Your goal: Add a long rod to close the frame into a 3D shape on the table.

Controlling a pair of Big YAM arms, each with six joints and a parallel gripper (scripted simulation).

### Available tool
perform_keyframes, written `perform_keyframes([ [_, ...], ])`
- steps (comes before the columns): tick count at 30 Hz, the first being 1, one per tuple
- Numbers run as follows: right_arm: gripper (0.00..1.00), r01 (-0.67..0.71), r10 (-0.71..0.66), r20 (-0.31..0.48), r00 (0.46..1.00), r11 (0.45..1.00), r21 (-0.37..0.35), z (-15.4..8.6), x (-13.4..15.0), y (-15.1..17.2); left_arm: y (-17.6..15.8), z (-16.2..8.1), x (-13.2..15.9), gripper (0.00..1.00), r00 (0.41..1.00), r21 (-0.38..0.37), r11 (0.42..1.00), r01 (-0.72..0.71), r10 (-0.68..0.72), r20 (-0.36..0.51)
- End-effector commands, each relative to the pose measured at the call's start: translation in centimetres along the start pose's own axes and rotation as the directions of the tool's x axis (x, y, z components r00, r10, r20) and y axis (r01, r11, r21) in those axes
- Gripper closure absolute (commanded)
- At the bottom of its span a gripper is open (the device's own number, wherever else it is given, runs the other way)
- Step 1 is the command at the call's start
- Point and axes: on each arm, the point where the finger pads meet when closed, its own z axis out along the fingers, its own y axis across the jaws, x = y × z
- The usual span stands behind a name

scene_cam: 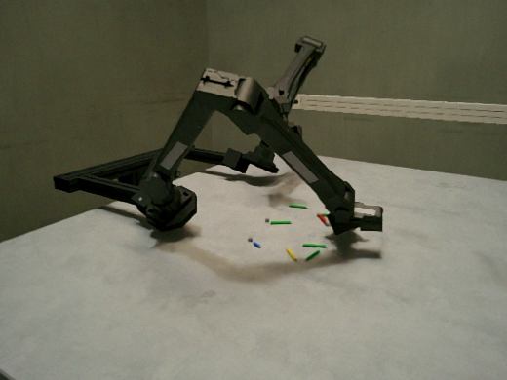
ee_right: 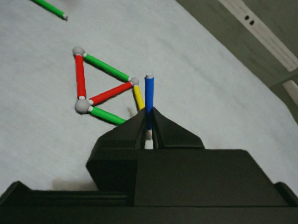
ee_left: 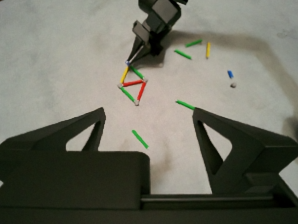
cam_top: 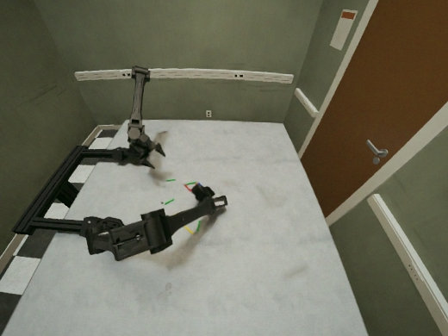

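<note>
The frame lies on the table as two joined triangles: a green rod, a red rod, a shared red rod, a yellow rod and another green rod. Steel balls join three corners; the fourth is hidden by the right fingertips in the right wrist view. My right gripper is shut on a blue rod over that corner. Whether the rod's lower end touches a ball cannot be told. My left gripper is open and empty, away from the frame.
Loose green rods lie around the frame. A loose yellow rod, a short-looking blue rod and a steel ball lie farther off. The right arm reaches low over the table.
</note>
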Motion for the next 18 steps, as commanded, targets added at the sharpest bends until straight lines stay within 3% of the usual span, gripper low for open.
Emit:
perform_keyframes([
  [1,1.00,0.015,-0.015,-0.003,1.000,1.000,0.014,-0.1,0.3,-1.2,0.5,3.6,-2.2,0.00,0.998,-0.024,0.999,-0.048,0.047,-0.052],
  [2,1.00,0.015,-0.015,-0.003,1.000,1.000,0.014,-0.1,0.3,-1.2,0.5,3.6,-2.2,0.00,0.998,-0.024,0.999,-0.048,0.047,-0.052],
  [10,1.00,0.015,-0.015,-0.003,1.000,1.000,0.014,-0.1,0.3,-1.2,3.3,12.2,0.0,0.00,0.970,0.042,0.999,-0.026,0.035,-0.239],
  [14,1.00,0.015,-0.015,-0.003,1.000,1.000,0.014,-0.1,0.3,-1.2,4.2,14.5,1.1,0.00,0.959,0.064,0.998,0.000,0.018,-0.284],
  [18,1.00,0.015,-0.015,-0.003,1.000,1.000,0.014,-0.1,0.3,-1.2,4.5,15.3,1.4,0.00,0.954,0.072,0.997,0.017,0.005,-0.299],
])
